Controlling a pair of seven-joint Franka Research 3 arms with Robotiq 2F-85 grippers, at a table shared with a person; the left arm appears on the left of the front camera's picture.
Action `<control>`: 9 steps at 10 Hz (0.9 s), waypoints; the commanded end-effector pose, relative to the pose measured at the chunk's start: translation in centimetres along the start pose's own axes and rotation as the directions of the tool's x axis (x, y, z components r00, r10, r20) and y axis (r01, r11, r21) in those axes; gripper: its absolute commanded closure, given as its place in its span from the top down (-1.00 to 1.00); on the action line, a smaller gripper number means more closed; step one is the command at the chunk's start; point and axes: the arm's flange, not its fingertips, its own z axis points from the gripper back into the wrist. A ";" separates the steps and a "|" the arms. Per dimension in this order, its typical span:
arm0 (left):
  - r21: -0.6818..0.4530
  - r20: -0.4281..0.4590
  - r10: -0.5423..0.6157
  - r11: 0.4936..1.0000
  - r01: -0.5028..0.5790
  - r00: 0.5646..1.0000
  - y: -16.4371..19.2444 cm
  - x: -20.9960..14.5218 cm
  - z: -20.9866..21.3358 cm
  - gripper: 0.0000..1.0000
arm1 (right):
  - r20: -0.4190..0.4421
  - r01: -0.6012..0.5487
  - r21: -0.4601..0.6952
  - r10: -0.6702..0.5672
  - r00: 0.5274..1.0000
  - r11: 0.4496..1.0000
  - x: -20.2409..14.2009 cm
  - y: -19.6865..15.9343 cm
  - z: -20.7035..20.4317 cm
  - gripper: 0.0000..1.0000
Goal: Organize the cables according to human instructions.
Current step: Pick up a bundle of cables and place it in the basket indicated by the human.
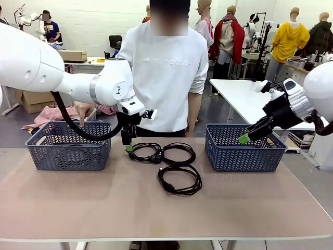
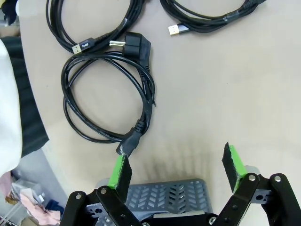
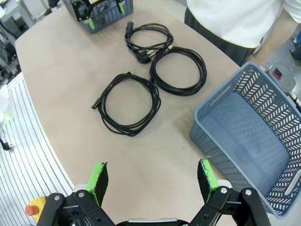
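Three coiled cables (image 1: 161,154) lie just ahead of my left hand (image 2: 177,157), spread wide, empty, probably to grab one.

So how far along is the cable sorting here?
Little looks done: three cables lie coiled on the table and the right basket is bare inside. The left gripper, open, hangs by the leftmost coil; the right gripper holds nothing. All three remain.
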 end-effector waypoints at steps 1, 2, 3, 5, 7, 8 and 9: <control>0.008 -0.008 0.004 1.000 -0.003 1.000 -0.1 -0.4 -0.1 1.00 | 0.022 -0.018 0.014 0.017 1.000 1.000 -0.2 -0.3 -0.1 1.00; 0.008 -0.008 0.004 1.000 -0.003 1.000 -0.1 -0.4 -0.1 1.00 | 0.022 -0.018 0.014 0.017 1.000 1.000 -0.2 -0.3 -0.1 1.00; 0.008 -0.008 0.004 1.000 -0.003 1.000 -0.1 -0.4 -0.1 1.00 | 0.022 -0.018 0.014 0.017 1.000 1.000 -0.2 -0.3 -0.1 1.00; 0.006 -0.003 -0.021 1.000 0.021 1.000 0.1 0.4 -0.9 1.00 | 0.022 -0.018 0.014 0.017 1.000 1.000 -0.2 -0.3 -0.1 1.00; 0.008 -0.018 -0.067 0.998 0.068 0.998 0.5 1.1 -2.9 1.00 | 0.022 -0.018 0.014 0.017 1.000 1.000 -0.2 -0.3 -0.1 1.00; 0.011 -0.025 -0.090 0.996 0.091 0.996 0.7 1.3 -3.8 1.00 | 0.022 -0.018 0.014 0.017 1.000 1.000 -0.2 -0.3 -0.1 1.00; 0.012 -0.029 -0.109 0.994 0.110 0.994 0.9 1.5 -4.5 1.00 | 0.022 -0.018 0.014 0.017 1.000 1.000 -0.2 -0.3 -0.1 1.00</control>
